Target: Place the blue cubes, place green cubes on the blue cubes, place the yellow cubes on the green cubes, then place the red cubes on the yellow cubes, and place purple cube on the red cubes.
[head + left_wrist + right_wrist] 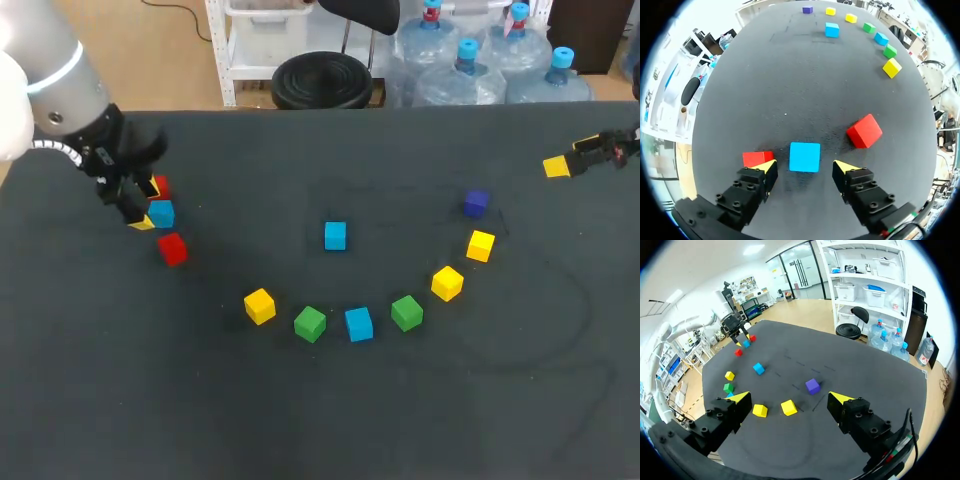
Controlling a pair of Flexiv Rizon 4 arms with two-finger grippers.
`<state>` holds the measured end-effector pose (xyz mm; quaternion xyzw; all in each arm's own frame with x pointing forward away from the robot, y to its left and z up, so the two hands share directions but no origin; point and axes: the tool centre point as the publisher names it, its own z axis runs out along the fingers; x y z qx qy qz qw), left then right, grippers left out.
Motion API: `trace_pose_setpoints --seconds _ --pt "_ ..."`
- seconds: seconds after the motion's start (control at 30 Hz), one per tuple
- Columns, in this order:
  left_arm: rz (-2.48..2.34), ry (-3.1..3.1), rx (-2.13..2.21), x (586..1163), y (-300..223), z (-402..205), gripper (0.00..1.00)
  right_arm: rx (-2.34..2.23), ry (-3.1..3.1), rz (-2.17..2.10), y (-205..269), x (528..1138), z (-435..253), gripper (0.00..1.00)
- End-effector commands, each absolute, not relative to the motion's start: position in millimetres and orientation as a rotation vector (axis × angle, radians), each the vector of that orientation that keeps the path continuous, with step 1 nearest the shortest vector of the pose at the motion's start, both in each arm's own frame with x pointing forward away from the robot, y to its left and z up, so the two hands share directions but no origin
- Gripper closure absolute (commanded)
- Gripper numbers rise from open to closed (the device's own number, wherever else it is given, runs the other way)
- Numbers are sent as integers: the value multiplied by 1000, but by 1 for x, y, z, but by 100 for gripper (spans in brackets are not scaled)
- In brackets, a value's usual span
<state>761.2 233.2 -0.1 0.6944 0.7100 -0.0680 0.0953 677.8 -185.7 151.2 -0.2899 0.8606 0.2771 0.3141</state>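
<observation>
The left gripper [805,167] hangs low over the bench [420,420] with its fingers [765,167] spread wide, one on each side of a blue cube [805,156]. Neither finger touches it, so nothing is gripped yet. Taking that blue cube as the mark, one red cube [757,158] lies just beside it at the tip of one finger and is partly hidden by that finger; whether they touch I cannot tell. A second red cube [864,131] lies near it, ahead of and outside the other finger, turned at an angle. Well apart from it, toward the middle of the bench, sits another blue cube [335,236], and beyond that runs a curved row [359,324] of yellow, green, blue and purple cubes. The right gripper [790,398] is farthest from it, at the opposite edge, its fingers wide apart and empty. I judge the cube light, stiff and smooth-sided: it should not deform, but it could twist or slip if pinched near a corner. The sound hold is on its two opposite flat faces at mid-height, which sit square to the fingers. The finger by the near red cube may nudge that one as it closes.
</observation>
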Motion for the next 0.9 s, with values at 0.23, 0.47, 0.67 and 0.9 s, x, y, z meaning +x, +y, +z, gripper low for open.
trace_pose_setpoints --seconds 0.23,0.47,0.67,0.9 --pt "-199 2082 2077 768 228 2 27 -766 2265 734 -185 679 150 0" --pt "-201 2068 2093 769 225 1 38 -766 2265 734 -185 679 150 0" --pt "-204 2063 2099 769 224 -1 57 -766 2265 734 -185 679 150 0" --pt "-206 2057 2095 768 223 -2 100 -766 2265 734 -185 679 150 0"
